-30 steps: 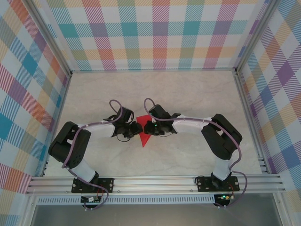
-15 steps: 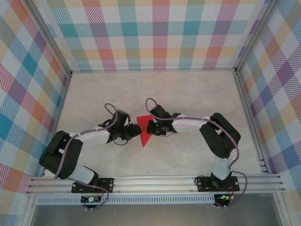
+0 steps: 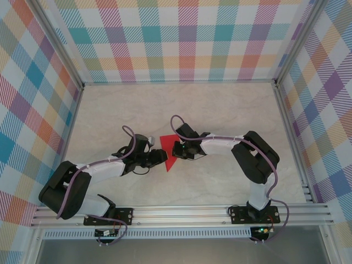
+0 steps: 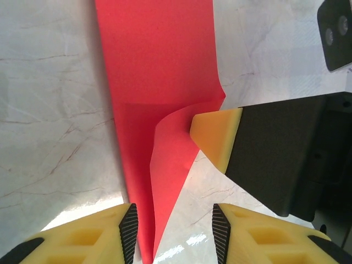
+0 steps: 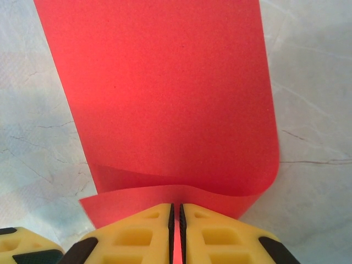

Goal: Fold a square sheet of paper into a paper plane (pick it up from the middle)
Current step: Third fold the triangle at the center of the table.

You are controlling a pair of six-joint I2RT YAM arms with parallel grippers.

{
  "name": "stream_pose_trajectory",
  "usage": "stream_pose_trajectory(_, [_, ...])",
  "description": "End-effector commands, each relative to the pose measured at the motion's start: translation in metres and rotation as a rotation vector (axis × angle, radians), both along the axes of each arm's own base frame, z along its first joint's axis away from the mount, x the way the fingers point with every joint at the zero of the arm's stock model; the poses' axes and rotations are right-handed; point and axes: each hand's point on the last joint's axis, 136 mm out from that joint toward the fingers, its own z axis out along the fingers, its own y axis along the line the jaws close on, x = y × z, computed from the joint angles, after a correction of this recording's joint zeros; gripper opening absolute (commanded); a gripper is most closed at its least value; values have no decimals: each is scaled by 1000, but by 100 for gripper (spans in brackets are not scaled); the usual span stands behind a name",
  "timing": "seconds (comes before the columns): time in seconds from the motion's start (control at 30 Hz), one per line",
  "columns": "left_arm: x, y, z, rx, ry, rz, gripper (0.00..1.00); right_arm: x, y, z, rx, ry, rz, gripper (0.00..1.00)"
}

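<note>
One grip alone holds the fold: the right gripper [image 5: 175, 212] has its jaws clamped on the curled-over edge of the square sheet of paper [image 5: 165, 99], which lies on the table [image 3: 220, 110] just before it. The left gripper [image 4: 175, 220], across the sheet from the right gripper, stands with jaws apart astride the narrow end. As the flap is rounded, not creased, a sideways tug could skew the fold or drag the sheet, and the left jaws closing there could crumple it.

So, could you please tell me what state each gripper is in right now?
Left gripper: open, holding nothing.
Right gripper: shut on the thin bright red paper sheet.
</note>
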Motion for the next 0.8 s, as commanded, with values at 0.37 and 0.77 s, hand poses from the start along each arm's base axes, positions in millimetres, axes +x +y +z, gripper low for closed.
stream_pose_trajectory(0.37, [8, -22, -2, -18, -22, -73, 36, 2, -1, 6, 9, 11, -17, 13])
stream_pose_trajectory(0.77, [10, -23, -11, -1, 0, -67, 37, 0, -3, 12, 24, 3, -18, 13])
